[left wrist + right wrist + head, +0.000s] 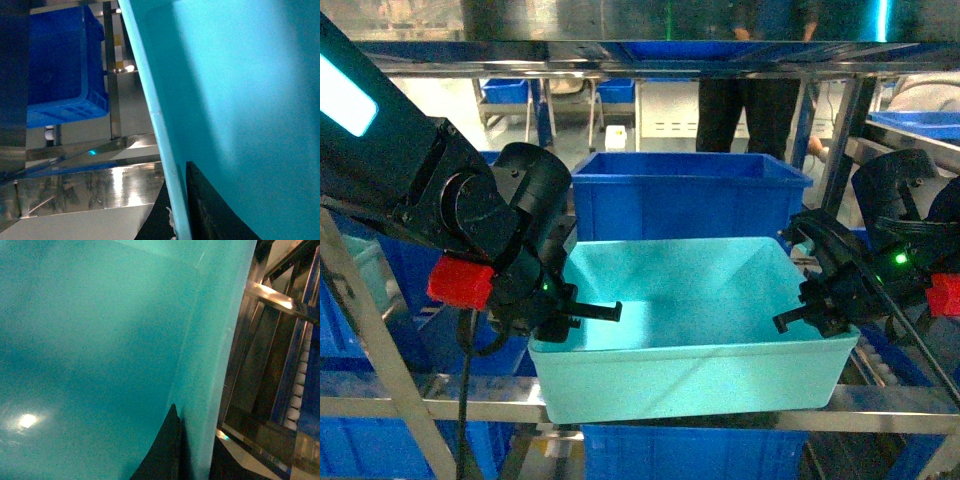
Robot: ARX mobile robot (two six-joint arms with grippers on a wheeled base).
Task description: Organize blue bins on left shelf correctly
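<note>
A light turquoise blue bin [690,345] sits tilted at the front of the steel shelf [880,410], empty inside. My left gripper [570,318] is shut on the bin's left wall, one finger inside and one outside. In the left wrist view the rim [160,130] runs between the black fingers [210,210]. My right gripper [815,312] is shut on the bin's right wall in the same way. The right wrist view shows that wall [210,365] clamped between dark fingers [162,455].
A deep royal-blue bin [690,195] stands right behind the turquoise one. More royal-blue bins sit below [690,455] and at the left [360,300]. An upper steel rail [650,58] crosses overhead. A white roller track [300,385] lies to the right. A person's legs [750,110] stand behind the rack.
</note>
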